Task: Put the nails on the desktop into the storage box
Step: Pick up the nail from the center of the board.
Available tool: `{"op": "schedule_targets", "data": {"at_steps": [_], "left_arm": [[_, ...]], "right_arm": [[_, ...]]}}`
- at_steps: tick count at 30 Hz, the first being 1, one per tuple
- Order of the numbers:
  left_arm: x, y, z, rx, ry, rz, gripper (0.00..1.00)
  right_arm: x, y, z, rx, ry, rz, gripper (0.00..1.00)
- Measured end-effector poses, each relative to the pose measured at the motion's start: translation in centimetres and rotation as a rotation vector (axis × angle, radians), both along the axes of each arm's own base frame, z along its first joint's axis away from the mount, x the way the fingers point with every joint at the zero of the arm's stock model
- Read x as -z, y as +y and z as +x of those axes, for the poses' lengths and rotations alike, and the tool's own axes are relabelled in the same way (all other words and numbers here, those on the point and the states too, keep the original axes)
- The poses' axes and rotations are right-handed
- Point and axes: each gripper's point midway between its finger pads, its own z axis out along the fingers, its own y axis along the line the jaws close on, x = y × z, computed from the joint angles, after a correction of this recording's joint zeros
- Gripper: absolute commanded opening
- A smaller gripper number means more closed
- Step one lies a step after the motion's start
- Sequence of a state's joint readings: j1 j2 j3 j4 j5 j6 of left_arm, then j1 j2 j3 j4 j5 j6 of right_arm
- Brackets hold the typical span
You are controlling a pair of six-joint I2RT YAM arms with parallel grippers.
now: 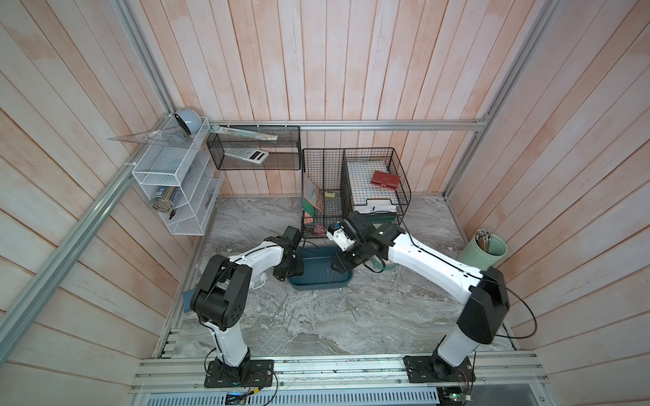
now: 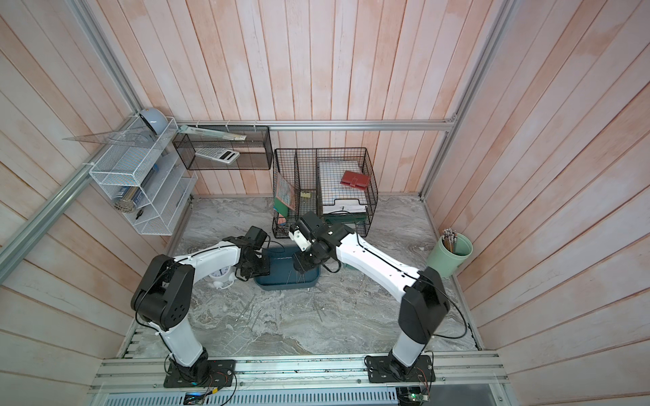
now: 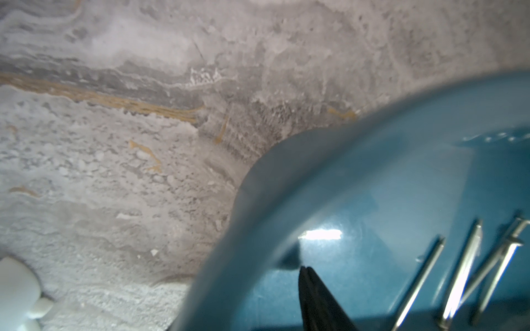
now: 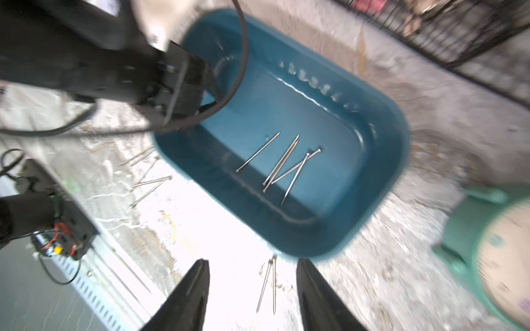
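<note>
- Black fingers [image 4: 186, 298] of the right gripper [image 4: 253, 262] stand spread apart with nothing between them, at the near end of the storage box [image 4: 398, 160].
- Just past its tips, two nails [image 4: 268, 283] lie side by side on the marble desktop [image 4: 401, 286], close to the box's rim.
- Beyond that rim, about five nails [image 4: 284, 163] lie loosely crossed on the teal floor, toward the long wall.
- Off to one side of the box, several more nails [image 4: 149, 183] lie scattered on the desktop.
- Across the box from this gripper, the left gripper [image 1: 285, 273] hangs over the opposite end.
- Its wrist view shows one dark finger [image 3: 315, 303] above the box floor with nails just beside it. I cannot tell whether that gripper is spread or pressed together.
- Farthest off, a black wire-mesh organiser [image 1: 351, 189] stands behind the box.
</note>
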State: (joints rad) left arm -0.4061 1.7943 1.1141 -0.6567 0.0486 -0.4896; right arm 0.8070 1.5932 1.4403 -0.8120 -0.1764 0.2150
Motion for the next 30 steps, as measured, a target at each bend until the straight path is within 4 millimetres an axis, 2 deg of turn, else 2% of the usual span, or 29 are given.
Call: {"op": "schedule_targets", "data": {"at_steps": [2,4,6,8,11,15,23,30], "left_arm": [[0.0,0.0,0.0,0.0,0.0,0.0,0.48],[0.0,0.0,0.0,0.0,0.0,0.0,0.48],[0.0,0.0,0.0,0.0,0.0,0.0,0.48],[0.0,0.0,0.0,0.0,0.0,0.0,0.48],[0.0,0.0,0.0,0.0,-0.001,-0.001,0.48],[0.0,0.0,0.0,0.0,-0.001,-0.001,0.48],[0.0,0.0,0.1,0.0,-0.001,-0.001,0.48],[0.0,0.0,0.1,0.0,-0.001,-0.001,0.48]], "right_arm": [[-0.9,-1.7,-1.5,0.014,-0.025,0.029,0.52],[-0.2,-3.5,-3.0,0.026,-0.027,0.025,0.52],[2.1,-5.5,-4.5,0.037,-0.006,-0.025,0.51],[5.4,-7.1,-6.0,0.037,0.037,-0.105,0.5],[9.6,-8.5,-7.9,0.021,0.101,-0.231,0.48],[12.2,-8.1,-9.0,-0.022,0.136,-0.319,0.46],[15.1,-7.2,-9.7,-0.077,0.147,-0.444,0.42],[15.3,-7.5,-9.0,-0.065,0.121,-0.475,0.41]]}}
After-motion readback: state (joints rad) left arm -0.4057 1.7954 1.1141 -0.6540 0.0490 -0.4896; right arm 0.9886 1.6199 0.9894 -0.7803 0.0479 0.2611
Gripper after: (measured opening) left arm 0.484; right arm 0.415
